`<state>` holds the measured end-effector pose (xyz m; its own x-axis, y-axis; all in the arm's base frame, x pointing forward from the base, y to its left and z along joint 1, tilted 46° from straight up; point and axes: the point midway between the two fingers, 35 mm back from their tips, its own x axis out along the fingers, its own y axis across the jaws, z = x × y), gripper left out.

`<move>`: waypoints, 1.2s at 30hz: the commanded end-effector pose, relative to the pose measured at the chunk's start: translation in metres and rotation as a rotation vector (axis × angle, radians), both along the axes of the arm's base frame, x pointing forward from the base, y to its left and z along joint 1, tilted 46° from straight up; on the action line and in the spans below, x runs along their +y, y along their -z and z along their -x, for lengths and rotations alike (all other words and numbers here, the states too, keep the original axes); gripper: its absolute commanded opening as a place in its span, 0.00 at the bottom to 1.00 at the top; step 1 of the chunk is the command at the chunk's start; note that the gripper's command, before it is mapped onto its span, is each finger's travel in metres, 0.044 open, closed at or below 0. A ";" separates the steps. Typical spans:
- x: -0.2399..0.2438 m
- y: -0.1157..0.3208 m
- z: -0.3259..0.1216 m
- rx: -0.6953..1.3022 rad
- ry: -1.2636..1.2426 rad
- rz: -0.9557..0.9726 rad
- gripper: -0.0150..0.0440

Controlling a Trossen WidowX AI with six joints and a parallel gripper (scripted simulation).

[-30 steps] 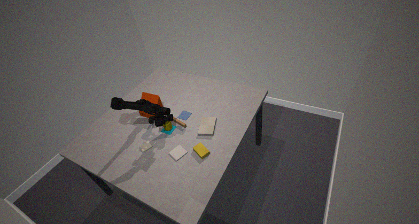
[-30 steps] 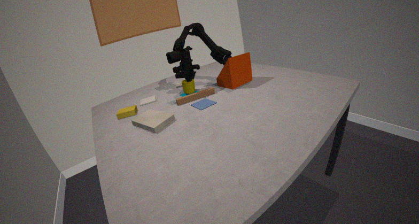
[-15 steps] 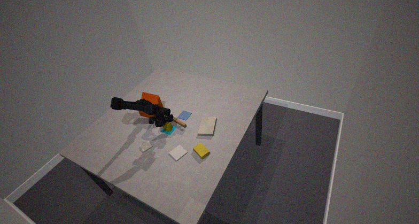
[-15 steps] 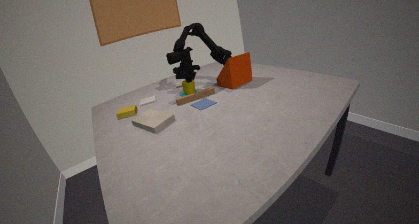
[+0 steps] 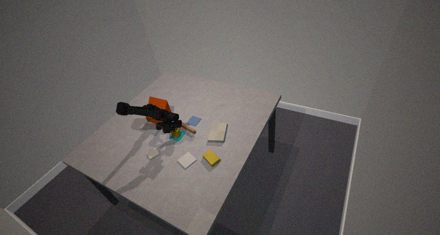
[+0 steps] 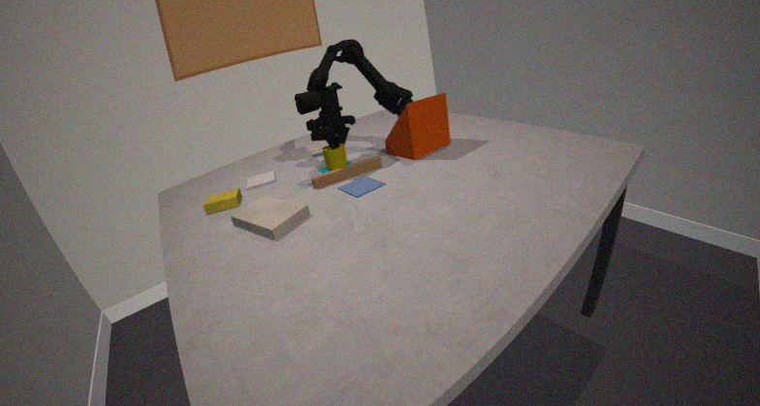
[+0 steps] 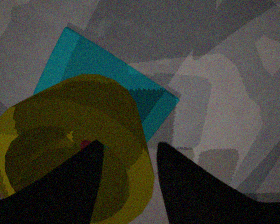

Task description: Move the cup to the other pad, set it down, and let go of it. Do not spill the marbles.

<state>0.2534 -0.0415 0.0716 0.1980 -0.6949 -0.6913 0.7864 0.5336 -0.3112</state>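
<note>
The yellow cup (image 5: pixel 175 133) (image 6: pixel 334 158) (image 7: pixel 118 110) stands upright on the teal pad (image 5: pixel 178 139) (image 6: pixel 323 170) (image 7: pixel 91 57). A dark red marble (image 7: pixel 86 144) shows inside the cup in the wrist view; any others are hidden or too dark to tell. My gripper (image 6: pixel 336 145) (image 7: pixel 130 148) is open, with its fingertips apart at the cup's rim, one over the cup's inside and one outside its wall. In the top view the arm hides the fingertips. The blue pad (image 5: pixel 193 120) (image 6: pixel 362 186) lies beyond the wooden bar and bears nothing.
The wooden bar (image 5: pixel 189 128) (image 6: pixel 348 172) lies close beside the teal pad. A tall orange block (image 5: pixel 157 102) (image 6: pixel 430 126) stands by the arm. A beige slab (image 5: pixel 218 132) (image 6: pixel 271 214), a yellow block (image 5: pixel 211 157) (image 6: pixel 222 201) and white tile (image 5: pixel 187 160) (image 6: pixel 261 179) lie farther off.
</note>
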 end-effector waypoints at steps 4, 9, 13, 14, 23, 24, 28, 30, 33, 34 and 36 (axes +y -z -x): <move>0.005 -0.004 0.001 -0.001 0.002 -0.002 0.50; 0.010 -0.008 0.001 0.000 0.002 -0.003 0.50; 0.013 -0.011 0.002 0.001 0.002 -0.003 0.50; 0.014 -0.012 0.002 0.001 0.002 -0.003 0.50; 0.022 -0.020 0.004 0.002 0.001 -0.003 0.50; 0.023 -0.020 0.005 0.002 0.001 -0.003 0.50; 0.027 -0.024 0.005 0.003 0.001 -0.002 0.50; 0.029 -0.025 0.006 0.003 0.001 -0.001 0.50; 0.031 -0.028 0.007 0.003 0.001 -0.001 0.50; 0.032 -0.029 0.007 0.003 0.001 0.000 0.50; 0.034 -0.031 0.008 0.003 0.001 0.000 0.50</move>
